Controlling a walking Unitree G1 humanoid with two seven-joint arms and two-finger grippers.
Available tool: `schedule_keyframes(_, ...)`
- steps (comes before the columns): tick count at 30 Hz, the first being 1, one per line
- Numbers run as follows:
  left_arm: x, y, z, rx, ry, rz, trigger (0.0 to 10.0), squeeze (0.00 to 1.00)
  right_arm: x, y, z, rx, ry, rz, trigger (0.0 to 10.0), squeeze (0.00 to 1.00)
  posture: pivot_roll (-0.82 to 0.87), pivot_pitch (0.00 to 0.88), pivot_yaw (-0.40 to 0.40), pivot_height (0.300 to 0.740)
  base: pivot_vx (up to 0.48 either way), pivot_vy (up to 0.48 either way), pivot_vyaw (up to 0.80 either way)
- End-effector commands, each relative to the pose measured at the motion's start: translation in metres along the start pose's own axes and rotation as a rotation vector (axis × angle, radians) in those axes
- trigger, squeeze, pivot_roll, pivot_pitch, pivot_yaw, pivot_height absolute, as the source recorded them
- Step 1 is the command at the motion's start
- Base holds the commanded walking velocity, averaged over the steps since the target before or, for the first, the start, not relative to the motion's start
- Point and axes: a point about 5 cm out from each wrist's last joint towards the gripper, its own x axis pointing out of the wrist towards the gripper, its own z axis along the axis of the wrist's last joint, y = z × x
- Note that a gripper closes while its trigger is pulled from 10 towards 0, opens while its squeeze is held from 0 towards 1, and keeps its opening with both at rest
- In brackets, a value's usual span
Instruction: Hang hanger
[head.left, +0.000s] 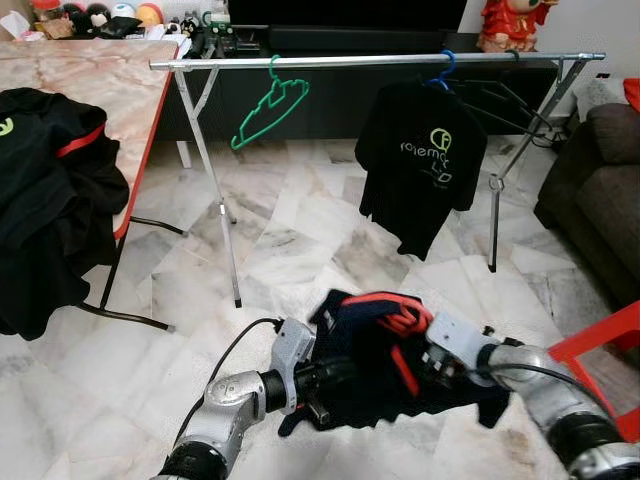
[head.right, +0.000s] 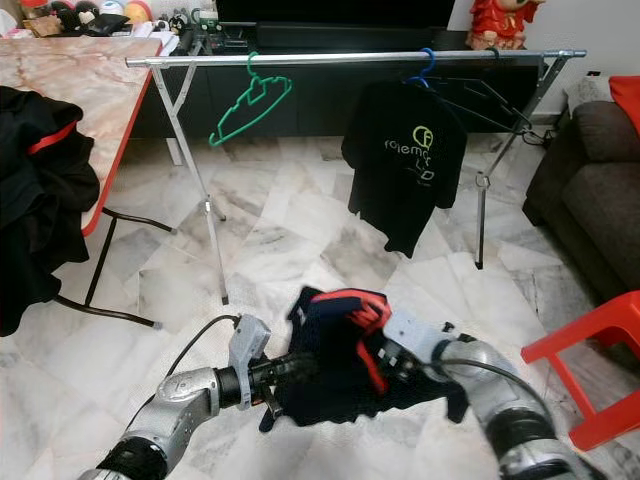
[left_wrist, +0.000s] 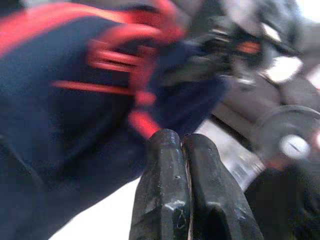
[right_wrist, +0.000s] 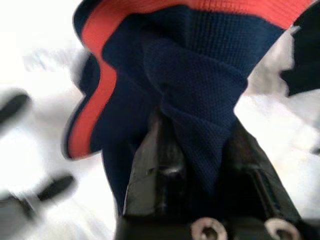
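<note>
A navy garment (head.left: 365, 365) with red trim hangs low over the floor between my two arms, and a red hanger (head.left: 400, 318) shows at its collar. My right gripper (right_wrist: 200, 165) is shut on a fold of the navy fabric, at the garment's right side (head.left: 428, 358). My left gripper (left_wrist: 182, 142) is shut with its fingers pressed together, its tips at the garment's left edge (head.left: 338, 378). Beyond them a silver clothes rail (head.left: 380, 62) carries an empty green hanger (head.left: 270, 105) and a black T-shirt (head.left: 420, 160) on a blue hanger.
A marble-topped table (head.left: 120, 90) with a pile of black clothes (head.left: 50, 190) stands at the left. A dark sofa (head.left: 600, 190) and a red stool (head.left: 600, 350) are at the right. The rail's bare stretch lies between the green hanger and the T-shirt.
</note>
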Motion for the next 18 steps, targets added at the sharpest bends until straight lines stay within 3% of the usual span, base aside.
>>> schedule_keyframes(1,0.001,-0.009,-0.005,0.004,0.046,-0.069,0.0,0.0,-0.003,-0.011,0.01,0.057,-0.048,-0.033,0.0,0.0,-0.1,0.143,-0.059,0.74,0.0,0.0,0.0)
schedule_keyframes(3,0.008,-0.023,-0.001,0.008,0.044,-0.179,0.0,0.0,0.001,-0.008,0.013,0.061,-0.045,-0.029,0.0,0.0,-0.09,0.144,-0.059,0.74,0.0,0.0,0.0)
schedule_keyframes(6,0.012,-0.035,0.004,0.008,0.035,-0.258,0.0,0.0,0.003,-0.007,0.014,0.057,-0.04,-0.039,0.0,0.0,-0.09,0.144,-0.059,0.74,0.0,0.0,0.0)
schedule_keyframes(7,0.014,-0.041,0.007,0.034,0.041,-0.288,0.0,0.0,0.003,-0.009,0.016,0.018,-0.05,-0.064,0.0,0.0,-0.09,0.143,-0.059,0.74,0.0,0.0,0.0)
schedule_keyframes(10,0.014,-0.037,0.008,0.065,0.055,-0.236,0.0,0.0,0.003,-0.008,0.028,-0.019,-0.13,-0.053,0.0,0.0,-0.09,0.142,-0.058,0.74,0.0,0.0,0.0)
schedule_keyframes(11,0.014,-0.026,0.008,0.104,0.06,-0.123,0.0,0.0,0.003,-0.006,0.031,-0.014,-0.154,-0.014,0.0,0.0,-0.08,0.142,-0.059,0.74,0.0,0.0,0.0)
schedule_keyframes(12,0.014,-0.026,0.008,0.104,0.06,-0.123,0.0,0.0,0.003,-0.006,0.031,-0.014,-0.154,-0.014,0.0,0.0,-0.08,0.142,-0.059,0.74,0.0,0.0,0.0)
schedule_keyframes(13,0.01,-0.012,0.01,0.152,0.057,0.003,2.4,0.0,0.0,-0.006,0.03,-0.07,-0.156,0.019,0.0,0.0,-0.08,0.142,-0.059,0.74,0.0,0.0,0.0)
schedule_keyframes(14,0.005,0.0,0.013,0.213,0.061,0.12,8.9,0.0,-0.003,-0.005,0.028,-0.165,-0.15,0.048,0.0,0.0,-0.08,0.142,-0.06,0.74,0.0,0.0,0.0)
schedule_keyframes(15,0.0,0.006,0.015,0.23,0.072,0.181,10.0,0.0,-0.005,-0.005,0.027,-0.234,-0.15,0.066,0.0,0.0,-0.08,0.14,-0.06,0.74,0.0,0.0,0.0)
schedule_keyframes(16,0.0,0.006,0.015,0.23,0.072,0.181,10.0,0.0,-0.005,-0.005,0.027,-0.234,-0.15,0.066,0.0,0.0,-0.08,0.14,-0.06,0.74,0.0,0.0,0.0)
schedule_keyframes(18,-0.013,0.018,0.025,0.189,0.016,0.254,10.0,0.0,-0.012,0.002,0.022,-0.396,-0.167,0.157,0.0,0.0,-0.09,0.138,-0.059,0.74,0.0,0.0,0.0)
